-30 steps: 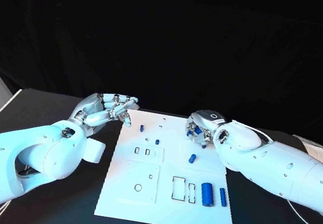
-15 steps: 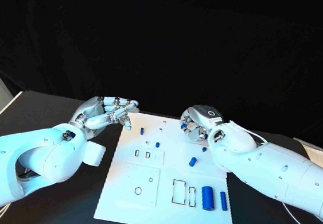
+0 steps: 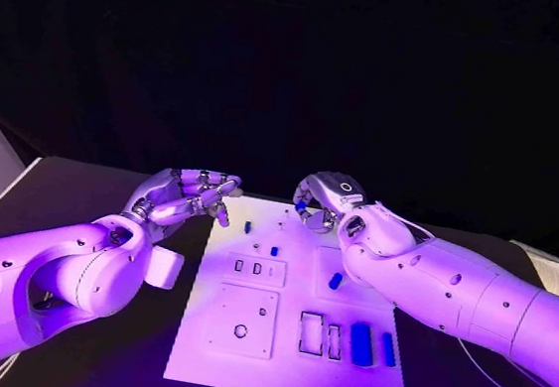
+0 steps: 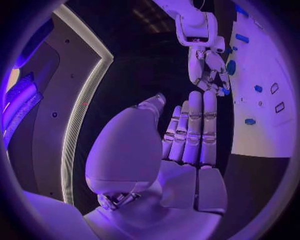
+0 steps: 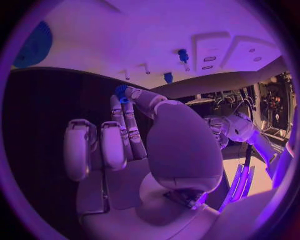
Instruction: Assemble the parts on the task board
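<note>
Task board lies mid-table, long side running away from robot. Left hand sits beside board's far left corner. Right hand hangs over far edge, small part at its fingertips. Two long parts lie side by side on near right. Another part lies mid-board.

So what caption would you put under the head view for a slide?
Right hand lifts a small blue part above the white task board; left hand waits beside it.

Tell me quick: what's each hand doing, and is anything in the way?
Right hand pinches a small blue part above the white board's far end. Left hand empty, fingers curled, beside the board. Nothing in the way.
</note>
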Controlling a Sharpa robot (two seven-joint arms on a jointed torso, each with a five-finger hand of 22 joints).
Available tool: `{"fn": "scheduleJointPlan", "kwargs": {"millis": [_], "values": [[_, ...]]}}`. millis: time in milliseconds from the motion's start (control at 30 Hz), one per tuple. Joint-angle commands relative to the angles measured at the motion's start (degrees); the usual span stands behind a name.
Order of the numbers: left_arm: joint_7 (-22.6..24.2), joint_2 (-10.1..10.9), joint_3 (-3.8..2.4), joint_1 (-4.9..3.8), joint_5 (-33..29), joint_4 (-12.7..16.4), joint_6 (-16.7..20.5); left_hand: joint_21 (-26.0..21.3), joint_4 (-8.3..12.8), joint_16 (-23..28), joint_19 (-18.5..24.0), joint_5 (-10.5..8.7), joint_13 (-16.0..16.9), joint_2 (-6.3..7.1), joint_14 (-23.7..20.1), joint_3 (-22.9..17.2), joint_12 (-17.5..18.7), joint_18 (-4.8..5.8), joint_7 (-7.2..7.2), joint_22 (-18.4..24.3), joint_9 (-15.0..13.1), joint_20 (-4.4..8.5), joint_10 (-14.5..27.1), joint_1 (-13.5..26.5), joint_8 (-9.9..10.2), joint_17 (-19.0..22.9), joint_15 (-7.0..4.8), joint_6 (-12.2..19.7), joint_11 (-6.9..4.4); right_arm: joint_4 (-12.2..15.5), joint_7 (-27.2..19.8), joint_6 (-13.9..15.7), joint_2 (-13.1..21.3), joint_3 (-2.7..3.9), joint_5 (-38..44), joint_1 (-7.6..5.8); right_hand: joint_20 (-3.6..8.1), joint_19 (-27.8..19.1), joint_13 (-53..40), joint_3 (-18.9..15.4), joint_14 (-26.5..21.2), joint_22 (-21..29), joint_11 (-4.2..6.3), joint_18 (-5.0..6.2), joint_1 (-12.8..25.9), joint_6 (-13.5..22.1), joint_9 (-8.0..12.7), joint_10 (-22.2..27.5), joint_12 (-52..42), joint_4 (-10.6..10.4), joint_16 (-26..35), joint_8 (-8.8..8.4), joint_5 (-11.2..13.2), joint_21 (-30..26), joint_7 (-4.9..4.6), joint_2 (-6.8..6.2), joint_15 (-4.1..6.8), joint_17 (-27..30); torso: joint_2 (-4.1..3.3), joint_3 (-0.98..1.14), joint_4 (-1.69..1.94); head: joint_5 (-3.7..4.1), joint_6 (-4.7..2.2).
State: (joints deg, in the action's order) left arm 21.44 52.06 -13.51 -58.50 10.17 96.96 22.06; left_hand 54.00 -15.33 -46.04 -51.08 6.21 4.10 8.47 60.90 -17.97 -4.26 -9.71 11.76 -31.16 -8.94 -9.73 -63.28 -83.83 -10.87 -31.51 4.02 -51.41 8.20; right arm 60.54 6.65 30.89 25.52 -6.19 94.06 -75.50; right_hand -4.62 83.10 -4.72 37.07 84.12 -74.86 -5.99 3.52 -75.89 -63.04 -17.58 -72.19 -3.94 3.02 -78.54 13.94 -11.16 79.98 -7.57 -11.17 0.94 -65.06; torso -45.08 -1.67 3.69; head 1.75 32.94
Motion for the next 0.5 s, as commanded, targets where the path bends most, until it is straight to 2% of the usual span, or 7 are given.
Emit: {"fn": "scheduleJointPlan", "kwargs": {"millis": [33,167,233,367,500], "values": [[0.2,-0.2,-0.06,-0.02,0.2,0.3,-1.1,0.3,0.0,-0.3,0.3,-0.20,0.0,0.29,-0.3,-0.5,-0.1,-0.75,0.11,-0.1,0.0,0.07,0.2,-0.2,-0.3,-0.1,0.03,-0.2,-0.05,-1.1,-0.1,0.2,-0.8,0.02,-0.2,0.03,0.03,0.3,-2.3,0.0,1.5,0.1,2.66,-0.34,-0.8,0.3,-0.1,-2.7,-0.1,0.5,-0.3,-0.03,-0.4,0.1,-0.01,0.41,0.32,0.0,-0.18,-0.07,0.15,-0.11,0.00],[0.2,-0.2,-0.06,-0.02,0.2,0.4,-1.1,0.3,0.0,-0.3,0.3,-0.20,0.0,0.29,-0.3,-0.5,-0.1,-0.75,0.11,-0.1,0.0,0.07,0.2,-0.2,-0.3,-0.1,0.03,-0.2,-0.05,-2.6,0.1,-0.5,-1.8,0.00,-0.1,0.07,0.00,0.2,-2.3,0.0,1.5,0.2,2.58,-0.32,-0.7,0.4,-0.2,-2.5,0.1,0.5,-0.3,-0.07,-0.4,0.0,-0.07,0.23,0.28,0.1,-0.29,-0.35,0.50,0.04,-0.02],[0.1,-0.1,-0.06,-0.03,0.2,0.5,-1.0,0.3,0.0,-0.3,0.3,-0.20,0.0,0.29,-0.3,-0.5,-0.1,-0.75,0.11,-0.1,0.0,0.07,0.2,-0.2,-0.3,-0.1,0.03,-0.2,-0.05,-3.3,0.2,-0.8,-2.2,-0.05,-0.2,0.08,0.00,0.2,-2.3,0.0,1.5,0.2,2.58,-0.32,-0.7,0.4,-0.2,-2.5,0.1,0.5,-0.3,-0.07,-0.4,0.0,-0.07,0.23,0.28,0.1,-0.31,-0.41,0.53,0.02,0.02],[0.1,-0.2,-0.07,-0.03,0.3,0.6,-1.0,0.4,0.0,-0.3,0.3,-0.21,0.0,0.31,-0.3,-0.5,-0.1,-0.76,0.12,-0.1,0.0,0.07,0.2,-0.2,-0.3,-0.1,0.03,-0.2,-0.05,-4.4,0.2,-1.3,-3.0,-0.12,-0.2,0.11,-0.02,0.2,-2.3,0.0,1.5,0.3,2.54,-0.31,-0.6,0.6,-0.2,-2.4,0.1,0.5,-0.3,-0.11,-0.3,0.0,-0.11,0.17,0.24,0.2,-0.53,-0.66,0.87,0.40,0.02],[0.1,-0.3,-0.08,-0.03,0.3,0.7,-1.0,0.4,0.0,-0.3,0.3,-0.21,0.0,0.31,-0.3,-0.5,-0.1,-0.76,0.12,-0.1,0.0,0.07,0.2,-0.2,-0.3,-0.1,0.03,-0.2,-0.05,-4.9,0.1,-1.7,-3.4,-0.19,-0.2,0.17,-0.05,0.2,-2.3,0.0,1.5,0.2,2.50,-0.31,-0.6,0.7,-0.3,-2.3,0.2,0.5,-0.3,-0.15,-0.3,0.0,-0.15,0.14,0.20,0.2,-0.69,-0.82,1.05,0.49,0.04]]}}
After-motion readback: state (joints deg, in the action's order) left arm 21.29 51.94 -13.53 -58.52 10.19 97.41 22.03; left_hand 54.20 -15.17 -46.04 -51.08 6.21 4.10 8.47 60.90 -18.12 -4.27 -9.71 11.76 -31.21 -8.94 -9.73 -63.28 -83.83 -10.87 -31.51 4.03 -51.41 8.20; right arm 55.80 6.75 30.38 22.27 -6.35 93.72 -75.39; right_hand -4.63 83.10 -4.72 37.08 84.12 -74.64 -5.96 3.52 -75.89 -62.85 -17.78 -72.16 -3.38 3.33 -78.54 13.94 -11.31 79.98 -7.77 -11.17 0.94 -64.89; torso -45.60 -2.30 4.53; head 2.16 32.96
